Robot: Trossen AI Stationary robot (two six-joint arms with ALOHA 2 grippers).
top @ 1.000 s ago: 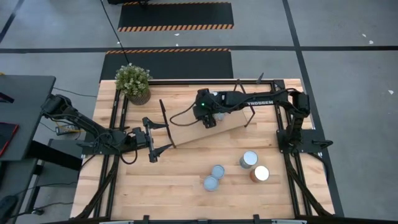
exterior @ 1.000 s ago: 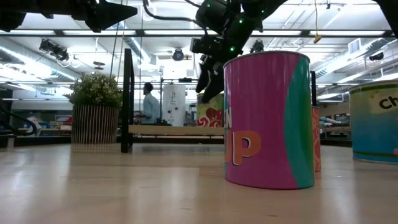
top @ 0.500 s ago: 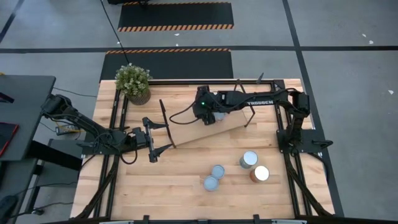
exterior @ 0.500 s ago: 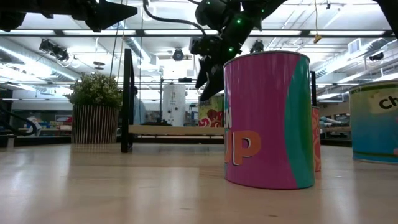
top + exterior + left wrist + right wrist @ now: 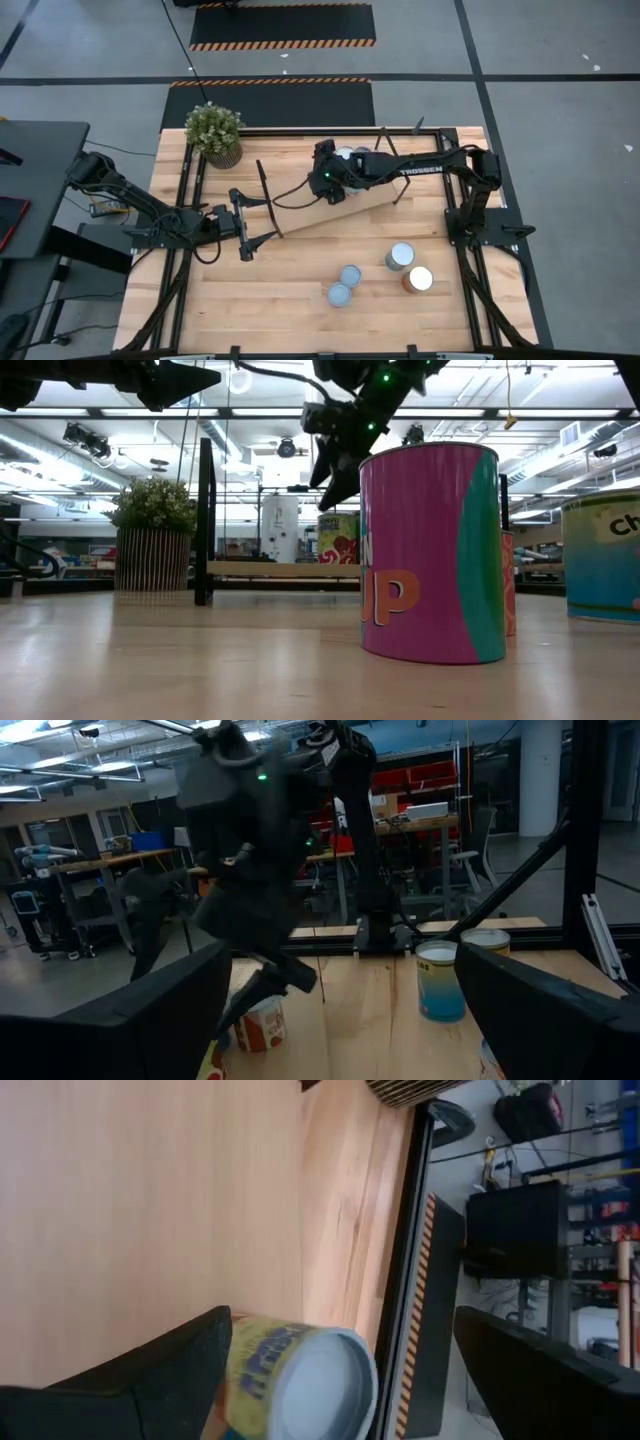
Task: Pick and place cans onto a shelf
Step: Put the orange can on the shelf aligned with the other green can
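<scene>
R gripper (image 5: 331, 183) over the shelf (image 5: 300, 212), jaws spread wide, nothing held. A can (image 5: 295, 1380) stands upright on the board just under/beside it; low view shows that can (image 5: 338, 538) on the board w/ the fingers above and clear of it. Looks released, placement done by my read. L gripper (image 5: 250, 226) also spread, empty, waiting at shelf's left end frame. Four more cans on the table near side, right of centre: one (image 5: 401, 256), white-topped one (image 5: 418, 279), pair (image 5: 345, 285) close together. Plant (image 5: 215, 131) far left.

Advice: lift R straight up before swinging off, so fingers don't clip the placed can. For next pick, approach from above, centre jaws on the can, keep clear of its neighbour.
</scene>
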